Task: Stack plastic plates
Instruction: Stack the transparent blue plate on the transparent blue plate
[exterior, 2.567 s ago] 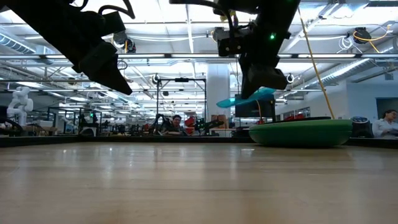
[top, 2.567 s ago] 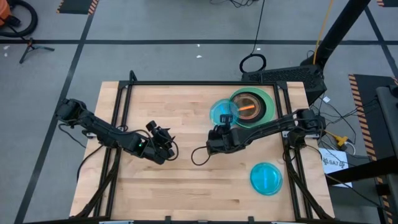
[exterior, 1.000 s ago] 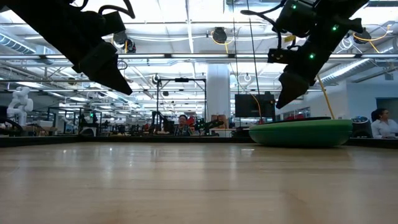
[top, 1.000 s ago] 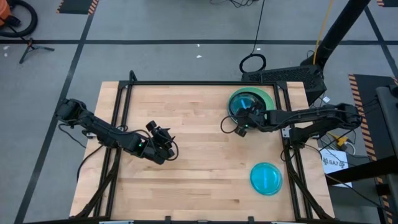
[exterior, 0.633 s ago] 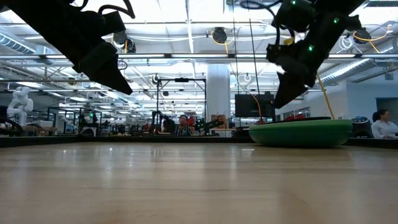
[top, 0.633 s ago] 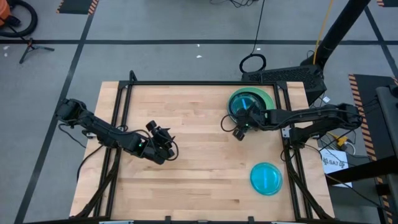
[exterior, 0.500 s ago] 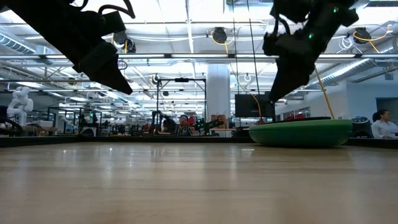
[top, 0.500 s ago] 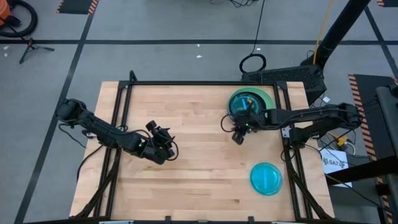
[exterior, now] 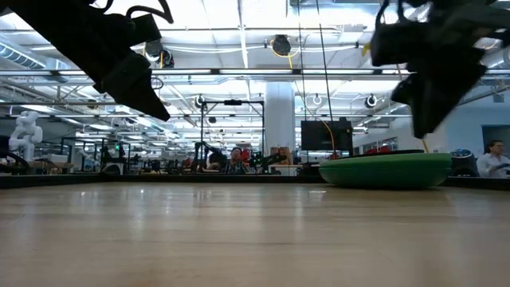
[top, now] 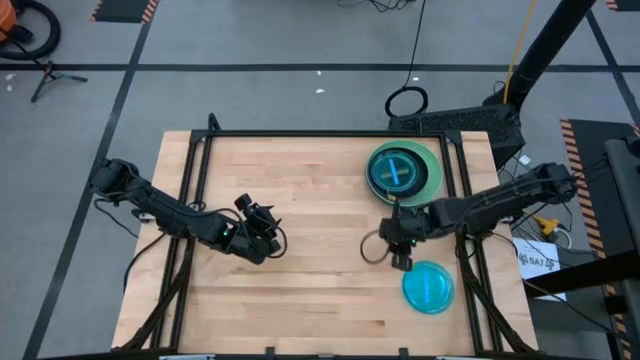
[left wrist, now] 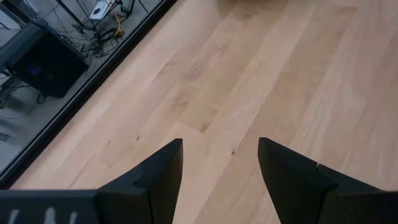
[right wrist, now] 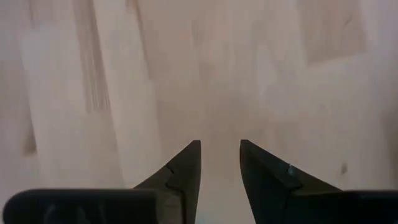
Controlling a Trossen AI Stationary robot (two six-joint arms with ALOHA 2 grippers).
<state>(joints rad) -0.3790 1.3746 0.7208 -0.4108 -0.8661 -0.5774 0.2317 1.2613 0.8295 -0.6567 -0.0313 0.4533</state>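
A stack of plates [top: 403,172] stands at the table's far right: a mint green rim at the bottom, darker plates inside, a cyan-blue plate on top. In the low view the stack [exterior: 386,170] rests flat on the wood. A single cyan-blue plate [top: 428,287] lies flat near the table's right front. My right gripper [top: 400,259] hovers between the stack and the single plate, open by a narrow gap and empty [right wrist: 220,163]. My left gripper [top: 268,240] waits at the table's middle left, open and empty [left wrist: 219,163].
Bare wood lies across the table's left half and front. A black frame [top: 300,134] runs along the table's edges. Cables and a dark box sit on the floor beyond the far right corner [top: 450,120]. People sit in the room behind the table [exterior: 231,158].
My right gripper has left the stack and gone toward the table's near edge, to just beside the single cyan-blue plate. The cyan-blue plate it carried earlier now lies on top of the stack. My left arm has kept still.
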